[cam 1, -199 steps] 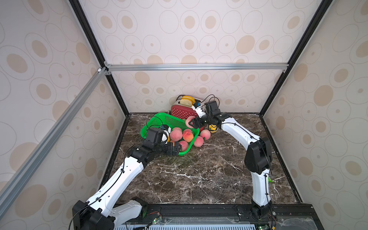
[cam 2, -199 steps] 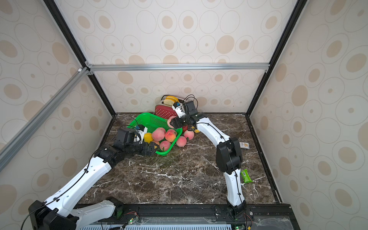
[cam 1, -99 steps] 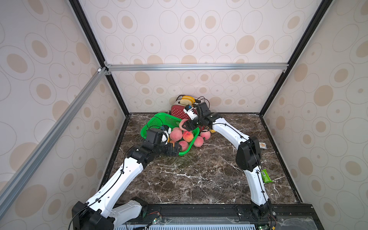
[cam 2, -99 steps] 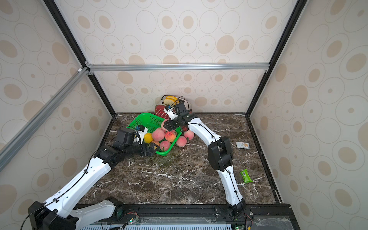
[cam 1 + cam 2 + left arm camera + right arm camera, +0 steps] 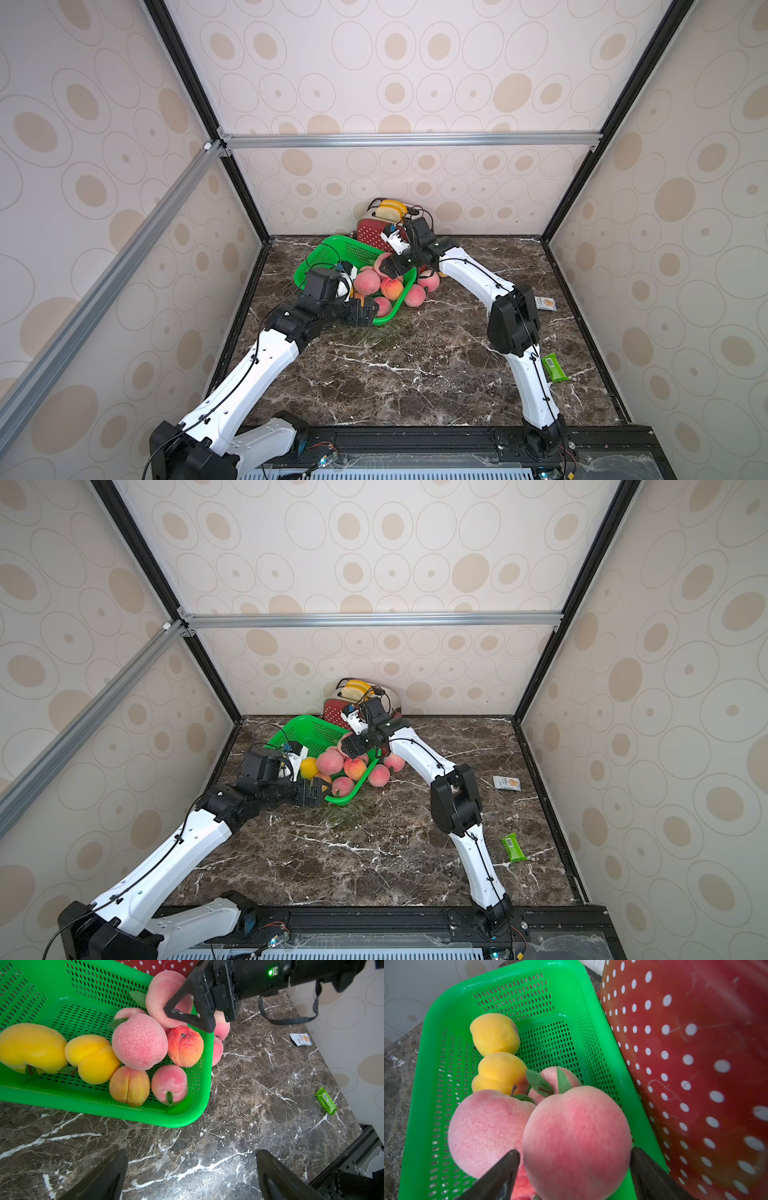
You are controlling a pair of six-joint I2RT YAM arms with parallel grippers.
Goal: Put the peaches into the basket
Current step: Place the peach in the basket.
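- left end effector (image 5: 190, 1157) spread wide, empty, over the desk (image 5: 249, 1084) by the basket (image 5: 83, 1103)'s near rim
- basket's got pink and yellow peaches (image 5: 139, 1043) piled inside
- right end effector (image 5: 575, 1154) straddles a pink peach (image 5: 575, 1126) atop them, can't tell if it's gripping
- loose peaches (image 5: 415, 296) just right of the basket

Glossy, smooth moulded plastic for the bright green rectangular perforated basket (image 5: 62, 1095). Matt, velvety, finely speckled skin on the pink-and-cream round peaches (image 5: 139, 1043); wrinkled and faintly shiny on the orange-red peach (image 5: 185, 1047); smooth and satiny on the yellow peaches (image 5: 93, 1057). Glossy, finely scratched finish on the red white-dotted toaster (image 5: 695, 1043), far side. Polished dark brown, white-veined, marble-look tabletop (image 5: 249, 1105). Shiny film on the green snack wrapper (image 5: 325, 1101), right side. Brushed aluminium crossbar (image 5: 407, 139).
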